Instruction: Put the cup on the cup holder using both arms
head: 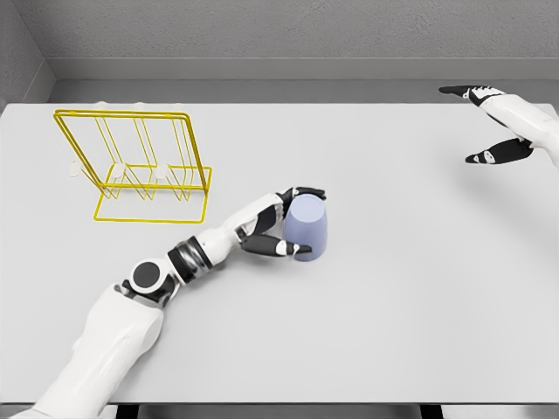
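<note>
A pale lavender cup (308,229) stands on the table just right of centre, wider toward its base. My left hand (288,220) wraps it from the left, its black-tipped fingers curled round the far side and round the near side. The yellow wire cup holder (135,166) stands at the back left, upright frames on a rectangular base with white pegs, well apart from the cup. My right hand (489,122) hovers at the far right edge, fingers spread wide and holding nothing.
The grey table (393,305) stretches across the view, with grey walls behind its far edge. My left forearm (166,279) lies diagonally from the lower left toward the cup.
</note>
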You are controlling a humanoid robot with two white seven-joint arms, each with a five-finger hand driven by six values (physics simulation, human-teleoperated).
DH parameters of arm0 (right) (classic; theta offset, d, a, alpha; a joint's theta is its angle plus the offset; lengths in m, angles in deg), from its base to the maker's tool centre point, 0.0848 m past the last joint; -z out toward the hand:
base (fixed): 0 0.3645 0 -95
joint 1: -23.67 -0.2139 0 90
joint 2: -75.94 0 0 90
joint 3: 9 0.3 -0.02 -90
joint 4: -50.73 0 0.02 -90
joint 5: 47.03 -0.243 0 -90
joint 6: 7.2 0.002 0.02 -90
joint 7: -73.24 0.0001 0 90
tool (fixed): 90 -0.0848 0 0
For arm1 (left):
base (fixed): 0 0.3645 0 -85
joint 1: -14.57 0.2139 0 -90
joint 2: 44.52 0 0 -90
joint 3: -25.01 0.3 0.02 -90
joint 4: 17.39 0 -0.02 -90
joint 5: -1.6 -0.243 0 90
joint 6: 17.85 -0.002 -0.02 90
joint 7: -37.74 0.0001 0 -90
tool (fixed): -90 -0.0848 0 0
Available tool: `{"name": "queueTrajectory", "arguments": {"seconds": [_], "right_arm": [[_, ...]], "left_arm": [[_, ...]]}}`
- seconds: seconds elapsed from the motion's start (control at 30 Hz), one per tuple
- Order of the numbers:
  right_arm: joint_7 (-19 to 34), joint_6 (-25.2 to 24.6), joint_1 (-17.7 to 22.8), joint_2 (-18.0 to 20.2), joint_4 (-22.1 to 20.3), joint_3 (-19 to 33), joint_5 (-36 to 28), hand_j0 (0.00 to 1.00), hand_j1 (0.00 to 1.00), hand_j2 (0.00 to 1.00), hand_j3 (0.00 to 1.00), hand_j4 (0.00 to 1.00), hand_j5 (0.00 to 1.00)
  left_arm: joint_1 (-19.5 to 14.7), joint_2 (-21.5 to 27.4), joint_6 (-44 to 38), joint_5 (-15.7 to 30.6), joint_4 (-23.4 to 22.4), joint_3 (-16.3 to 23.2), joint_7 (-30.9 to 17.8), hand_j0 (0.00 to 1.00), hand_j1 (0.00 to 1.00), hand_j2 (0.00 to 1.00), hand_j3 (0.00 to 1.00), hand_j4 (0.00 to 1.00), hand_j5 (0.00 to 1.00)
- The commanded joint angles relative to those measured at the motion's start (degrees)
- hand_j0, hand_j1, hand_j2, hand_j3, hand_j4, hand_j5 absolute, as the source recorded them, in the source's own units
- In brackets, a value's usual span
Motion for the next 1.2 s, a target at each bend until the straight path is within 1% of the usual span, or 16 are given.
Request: {"name": "queueTrajectory", "arguments": {"seconds": [0.0,0.13,0.17,0.37,0.63,0.7,0.73,0.77,0.87,0.9,0.93,0.97,1.03,1.1,1.17], "right_arm": [[0.0,-0.1,0.0,0.0,-0.1,0.0,-0.4,1.0,1.0,1.0,1.0,1.0,1.0],[0.0,-0.1,0.0,0.0,-0.2,-0.1,-0.4,1.0,1.0,1.0,1.0,1.0,1.0],[0.0,-0.1,0.0,0.1,-0.1,-0.1,-0.4,1.0,1.0,1.0,1.0,1.0,1.0],[0.0,-0.1,0.0,0.0,0.0,0.0,-0.4,1.0,1.0,1.0,1.0,1.0,1.0],[0.0,-0.1,0.0,0.1,0.0,0.1,-0.4,1.0,1.0,1.0,1.0,1.0,1.0],[0.0,-0.1,0.0,0.1,0.0,0.1,-0.4,1.0,1.0,1.0,1.0,1.0,1.0],[0.0,-0.1,0.0,0.1,0.0,0.1,-0.4,1.0,1.0,1.0,1.0,1.0,1.0],[0.0,-0.1,0.0,0.1,0.0,0.1,-0.4,1.0,1.0,1.0,1.0,1.0,1.0],[0.0,-0.1,0.0,0.1,0.0,0.0,-0.4,1.0,1.0,1.0,1.0,1.0,1.0],[0.0,-0.1,0.0,0.2,0.1,0.1,-0.4,1.0,1.0,1.0,1.0,1.0,1.0],[0.0,-0.1,0.0,0.2,0.1,0.1,-0.4,1.0,1.0,1.0,1.0,1.0,1.0],[0.0,-0.1,0.0,0.2,0.1,0.1,-0.4,1.0,1.0,1.0,1.0,1.0,1.0],[0.0,-0.1,0.0,0.3,0.1,0.1,-0.4,1.0,1.0,1.0,1.0,1.0,1.0],[0.0,-0.1,0.0,0.4,0.1,0.1,-0.4,1.0,1.0,1.0,1.0,1.0,1.0],[0.0,-0.1,0.0,0.4,0.1,0.2,-0.4,1.0,1.0,1.0,1.0,1.0,1.0]], "left_arm": [[0.0,-0.3,0.1,0.1,-0.4,-0.1,-0.1,0.58,0.58,0.58,0.58,0.58,0.58],[0.0,-0.3,0.1,0.1,-0.5,-0.1,-0.1,0.51,0.51,0.51,0.51,0.51,0.51],[0.0,-0.3,0.1,0.0,-0.9,-0.2,-0.1,0.51,0.51,0.51,0.51,0.51,0.51],[0.0,-0.3,0.1,0.1,-0.9,-0.2,-0.1,0.43,0.43,0.43,0.43,0.43,0.43],[0.7,0.3,0.2,0.7,0.3,-0.5,-0.1,0.4,0.4,0.4,0.4,0.4,0.4],[1.3,0.4,0.2,1.0,2.4,-0.5,-0.1,0.4,0.4,0.4,0.4,0.4,0.4],[2.0,0.5,0.3,1.2,4.2,-0.8,-0.1,0.4,0.4,0.4,0.4,0.4,0.4],[2.7,0.6,0.2,1.5,5.5,-1.7,-0.1,0.4,0.4,0.4,0.4,0.4,0.4],[3.3,0.9,0.2,2.3,7.2,-2.8,-0.1,0.4,0.4,0.4,0.4,0.4,0.4],[3.6,1.0,0.1,2.4,8.3,-3.8,-0.1,0.4,0.4,0.4,0.4,0.4,0.4],[4.0,1.3,0.1,2.9,9.3,-3.9,-0.1,0.4,0.4,0.4,0.4,0.4,0.4],[4.0,2.0,0.1,4.1,10.8,-3.9,-0.1,0.4,0.4,0.4,0.4,0.4,0.4],[4.6,3.6,0.0,4.9,13.5,-4.1,-0.1,0.4,0.4,0.4,0.4,0.4,0.4],[5.3,5.4,-0.1,6.7,16.4,-5.2,-0.1,0.39,0.39,0.39,0.39,0.39,0.39],[5.3,7.6,-0.3,9.1,18.0,-5.6,-0.1,0.39,0.39,0.39,0.39,0.39,0.39]]}}
